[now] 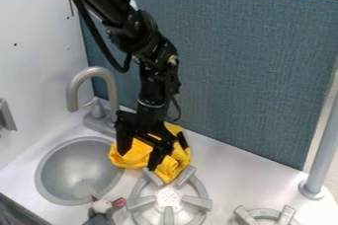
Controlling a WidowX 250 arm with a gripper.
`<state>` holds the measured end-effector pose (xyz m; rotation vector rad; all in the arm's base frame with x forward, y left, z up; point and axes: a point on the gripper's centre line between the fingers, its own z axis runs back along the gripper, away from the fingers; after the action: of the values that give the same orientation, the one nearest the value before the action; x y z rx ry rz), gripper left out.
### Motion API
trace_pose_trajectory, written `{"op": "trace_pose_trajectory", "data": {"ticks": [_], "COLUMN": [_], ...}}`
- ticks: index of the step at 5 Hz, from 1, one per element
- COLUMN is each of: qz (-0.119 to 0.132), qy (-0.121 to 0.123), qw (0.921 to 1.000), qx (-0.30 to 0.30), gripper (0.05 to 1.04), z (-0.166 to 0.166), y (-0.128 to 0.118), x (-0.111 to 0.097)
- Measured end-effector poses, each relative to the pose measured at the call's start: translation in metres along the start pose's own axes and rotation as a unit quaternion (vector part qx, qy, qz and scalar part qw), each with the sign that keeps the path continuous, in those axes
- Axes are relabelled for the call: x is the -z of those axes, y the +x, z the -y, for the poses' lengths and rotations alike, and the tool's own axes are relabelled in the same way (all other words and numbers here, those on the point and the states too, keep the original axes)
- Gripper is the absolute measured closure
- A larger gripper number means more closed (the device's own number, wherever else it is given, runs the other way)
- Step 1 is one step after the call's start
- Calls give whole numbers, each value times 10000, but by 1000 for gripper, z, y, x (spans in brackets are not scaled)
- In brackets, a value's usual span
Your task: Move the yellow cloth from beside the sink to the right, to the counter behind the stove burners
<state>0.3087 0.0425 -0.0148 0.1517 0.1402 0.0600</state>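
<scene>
Behind the black two-fingered claw (pixel 139 161) stands a blue-grey fabric panel (pixel 251 66); beneath spreads a white bench (pixel 228 167). The claw is open, fingers apart. Left of it sits a round grey sink (pixel 79 169); in front, a grey burner (pixel 168 202). Directly below, a yellow cloth (pixel 135 154) lies bunched, probably why folds rise between the fingers. A grey plush mouse (pixel 100 214) lies to the burner's left.
</scene>
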Motion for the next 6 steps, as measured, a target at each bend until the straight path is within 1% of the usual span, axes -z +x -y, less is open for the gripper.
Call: {"op": "trace_pose_trajectory", "data": {"ticks": [1, 2, 3, 4, 5, 6], "qz": [-199, -72, 50, 46, -159, -190], "qy": [-9, -8, 182, 315, 365, 312], "qw": [9998, 10000, 9998, 9994, 9991, 9992], "qx": [20, -10, -21, -144, -145, -159], "gripper": [83, 83, 83, 83, 83, 83], "z": [2, 3, -2, -15, -21, -28], "y": [-3, 26, 52, 68, 73, 84], "x": [13, 16, 23, 31, 46, 60]}}
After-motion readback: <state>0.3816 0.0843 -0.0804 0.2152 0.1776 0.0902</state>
